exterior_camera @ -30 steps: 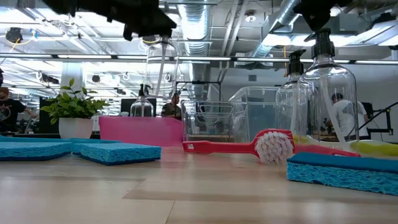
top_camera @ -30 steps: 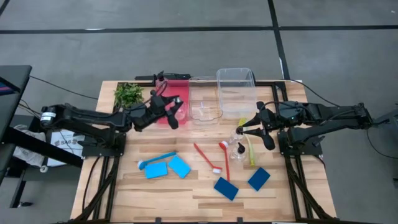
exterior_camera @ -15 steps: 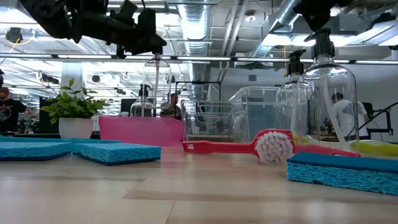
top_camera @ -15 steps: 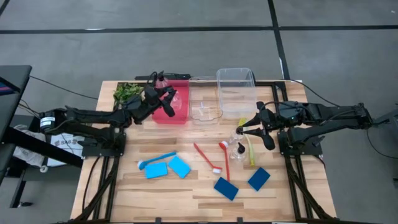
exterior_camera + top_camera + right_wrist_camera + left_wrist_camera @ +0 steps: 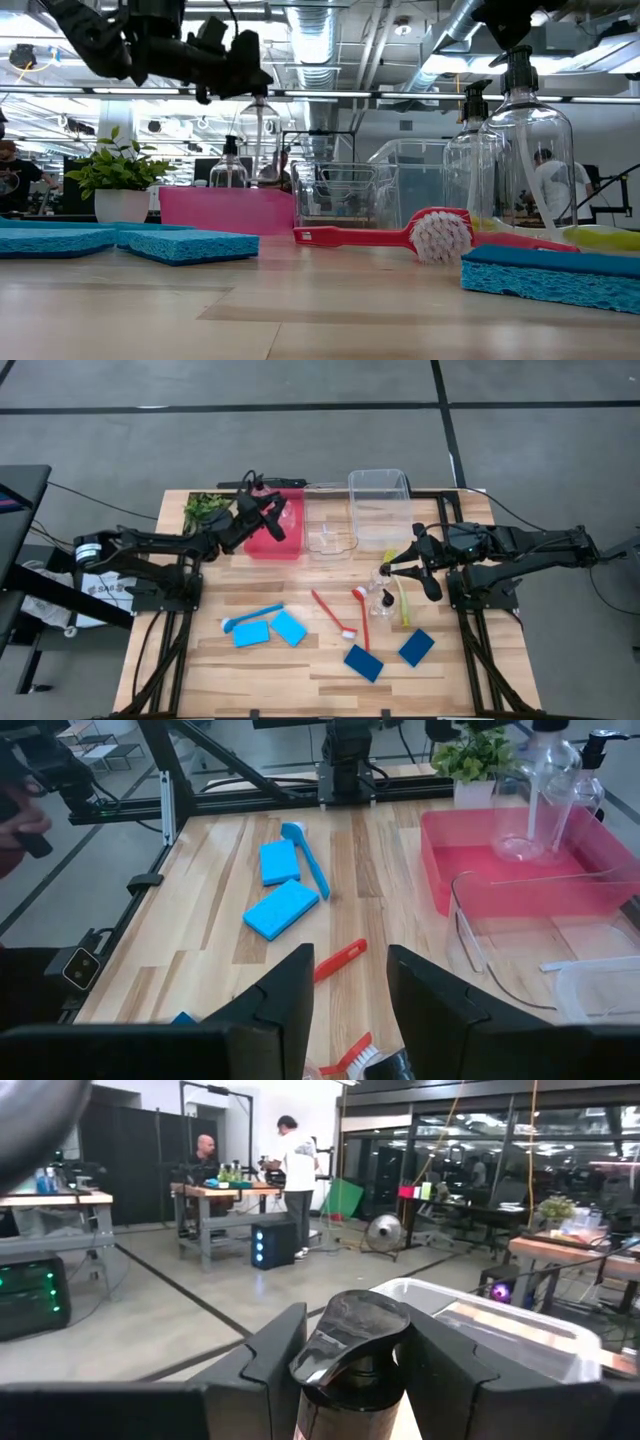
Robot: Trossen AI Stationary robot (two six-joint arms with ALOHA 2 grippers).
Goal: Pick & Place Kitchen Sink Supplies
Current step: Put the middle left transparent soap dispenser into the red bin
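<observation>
Risk: could have tipped on landing | left gripper (image 5: 350, 1370) pinched pump bottle (image 5: 257, 140) by its top over pink bin (image 5: 262, 546), table's 11 o'clock | right gripper (image 5: 404, 563) spread beside two bottles (image 5: 383, 586), 3 o'clock

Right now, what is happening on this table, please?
The left gripper is shut on a clear pump bottle by its black top and holds it in the air over the pink bin. Another pump bottle already stands inside that bin. The right gripper hangs open by two more pump bottles on the table. Blue sponges and brushes lie there unsorted.
</observation>
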